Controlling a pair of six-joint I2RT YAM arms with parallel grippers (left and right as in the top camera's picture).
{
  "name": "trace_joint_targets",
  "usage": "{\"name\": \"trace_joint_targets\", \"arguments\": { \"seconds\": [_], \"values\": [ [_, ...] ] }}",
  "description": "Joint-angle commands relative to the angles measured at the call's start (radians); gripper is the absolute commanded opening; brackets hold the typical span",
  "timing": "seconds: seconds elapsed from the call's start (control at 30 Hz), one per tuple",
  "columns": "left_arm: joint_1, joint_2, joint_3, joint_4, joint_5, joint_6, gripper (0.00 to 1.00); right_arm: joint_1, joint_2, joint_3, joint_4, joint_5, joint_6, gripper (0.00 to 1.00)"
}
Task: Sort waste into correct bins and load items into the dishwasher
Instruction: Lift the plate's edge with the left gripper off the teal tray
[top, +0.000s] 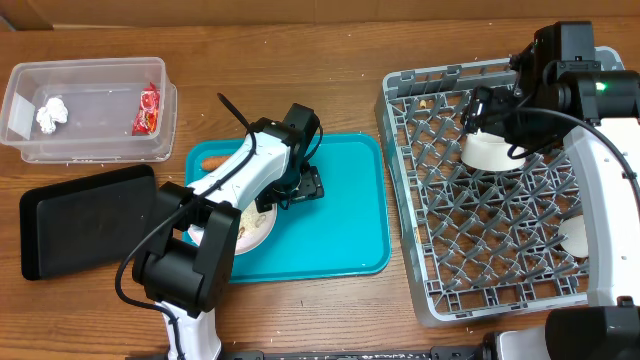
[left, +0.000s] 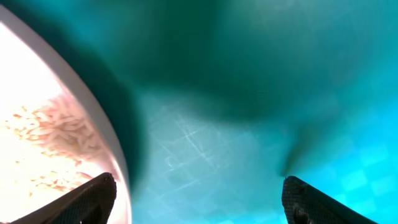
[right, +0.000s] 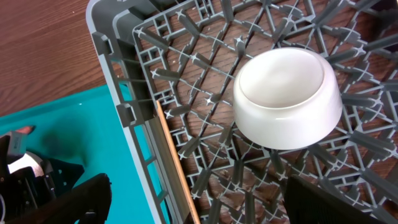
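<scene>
A white plate (top: 252, 230) with beige rice scraps lies on the teal tray (top: 345, 215). An orange carrot (top: 212, 162) peeks out at the tray's far left. My left gripper (top: 300, 187) is open and empty low over the tray, just right of the plate; in the left wrist view it (left: 199, 200) has one finger over the plate's rim (left: 56, 124). A white bowl (top: 487, 150) sits upside down in the grey dish rack (top: 420, 270). My right gripper (top: 482, 108) is open and empty just above the bowl (right: 287, 99), and shows in its wrist view (right: 205, 199).
The clear tub (top: 90, 75) at the far left holds the paper ball (top: 50, 113) and the red wrapper (top: 147, 110). The black tray (top: 85, 215) lies in front of it. A white dish (top: 573, 236) shows partly under my right arm. A thin wooden stick (right: 173, 163) lies along the rack's left wall.
</scene>
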Motion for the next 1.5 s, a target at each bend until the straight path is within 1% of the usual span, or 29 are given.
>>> {"name": "trace_joint_targets", "arguments": {
  "seconds": [0.0,0.23,0.4,0.7,0.8,0.87,1.1,1.3,1.37,1.43,1.47],
  "values": [
    [0.003,0.016,-0.006,-0.008,-0.044,0.02,0.86,0.008,0.003,0.006,0.002,0.004,-0.001,0.91],
    [0.003,0.016,-0.01,-0.008,-0.046,0.02,0.87,0.008,0.003,0.006,0.003,0.004,-0.001,0.91],
    [0.003,0.016,-0.01,0.016,0.023,0.049,0.87,0.008,0.003,0.006,0.003,0.004,-0.001,0.91],
    [0.002,0.016,-0.01,0.034,0.024,0.064,0.88,0.008,0.003,0.006,-0.002,0.004,0.0,0.91],
    [-0.002,0.021,-0.01,0.04,0.023,0.065,0.9,0.008,0.003,0.006,-0.002,0.004,-0.001,0.91],
    [-0.003,0.027,-0.01,0.04,0.023,0.065,0.9,0.008,0.003,0.006,-0.002,0.004,0.0,0.91],
    [-0.003,0.074,-0.011,0.008,0.016,0.065,0.89,0.008,0.003,0.006,-0.002,0.005,-0.001,0.91],
    [-0.003,0.101,-0.011,-0.027,-0.005,0.064,0.83,0.008,0.003,0.006,-0.002,0.004,-0.001,0.91],
    [-0.003,0.101,-0.011,-0.031,-0.014,0.064,0.8,0.008,0.003,0.006,-0.002,0.005,-0.001,0.91],
    [-0.003,0.101,-0.011,-0.034,-0.014,0.064,0.72,0.008,0.003,0.006,-0.002,0.005,-0.001,0.91],
    [-0.003,0.101,-0.011,-0.036,-0.014,0.065,0.66,0.008,0.003,0.006,-0.002,0.004,-0.001,0.91]
  ]
}}
